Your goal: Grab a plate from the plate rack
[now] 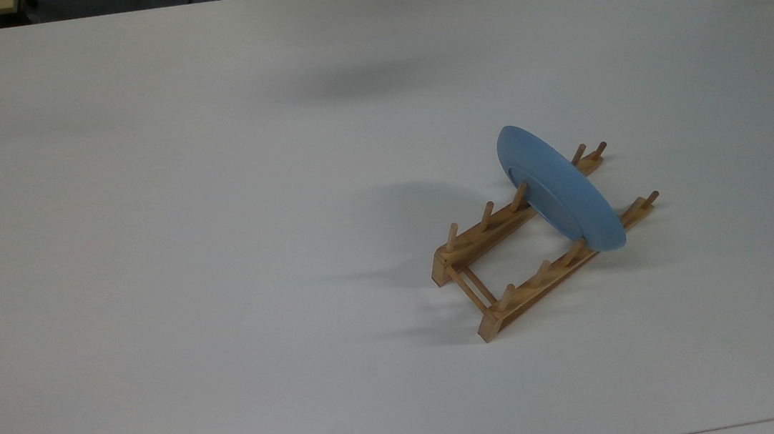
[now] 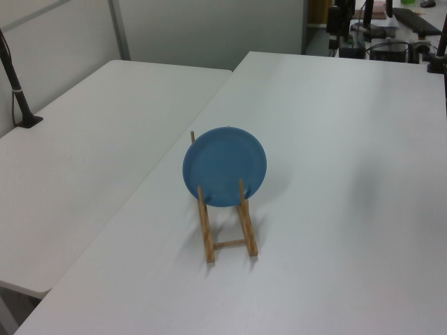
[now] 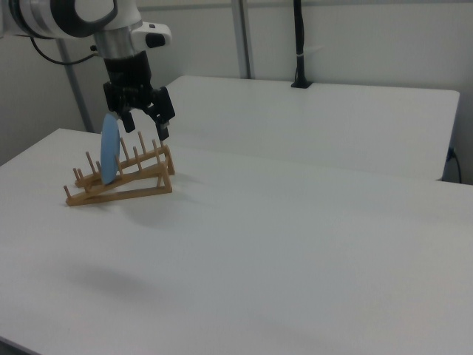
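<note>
White table; blue plate upright in wooden plate rack; pincer spread wide, empty; no readable writing.

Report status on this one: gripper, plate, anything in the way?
Gripper open, hanging in the right view. Plate on edge in the plate rack, not gripped. Table bare around the rack.

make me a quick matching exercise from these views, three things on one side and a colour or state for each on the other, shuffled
Things:
1. plate
2. plate rack
3. gripper

Descriptions:
A. light-brown wood, standing on the white table
B. black, open, in the air in the right view
C. light blue, standing on edge between pegs

Pairs: 1-C, 2-A, 3-B
</note>
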You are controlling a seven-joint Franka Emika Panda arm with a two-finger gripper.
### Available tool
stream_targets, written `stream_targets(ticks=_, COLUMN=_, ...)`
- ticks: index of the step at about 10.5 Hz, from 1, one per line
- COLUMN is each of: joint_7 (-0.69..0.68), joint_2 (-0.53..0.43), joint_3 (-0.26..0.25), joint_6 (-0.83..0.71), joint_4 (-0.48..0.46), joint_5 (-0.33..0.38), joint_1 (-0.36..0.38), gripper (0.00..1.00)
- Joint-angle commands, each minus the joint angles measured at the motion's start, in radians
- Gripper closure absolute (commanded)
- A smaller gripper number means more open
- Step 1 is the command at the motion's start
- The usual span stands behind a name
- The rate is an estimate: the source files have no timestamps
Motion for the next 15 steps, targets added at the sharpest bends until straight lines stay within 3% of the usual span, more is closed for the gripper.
stream_targets(ticks=1, joint_7=0.006, joint_2=-0.009, joint_3=-0.006, joint_6=-0.016, joint_4=-0.009, joint_5=-0.009, joint_1=0.011, gripper=0.0)
stream_targets(ticks=12, joint_7=0.008, joint_2=-0.005, joint_3=0.004, joint_6=-0.006, joint_4=-0.014, joint_5=-0.018, joint_1=0.019, gripper=0.0)
stream_targets(ticks=15, joint_7=0.012, joint_2=0.011, joint_3=0.004, joint_6=0.003, joint_4=-0.008, joint_5=-0.021, joint_1=0.052, gripper=0.0)
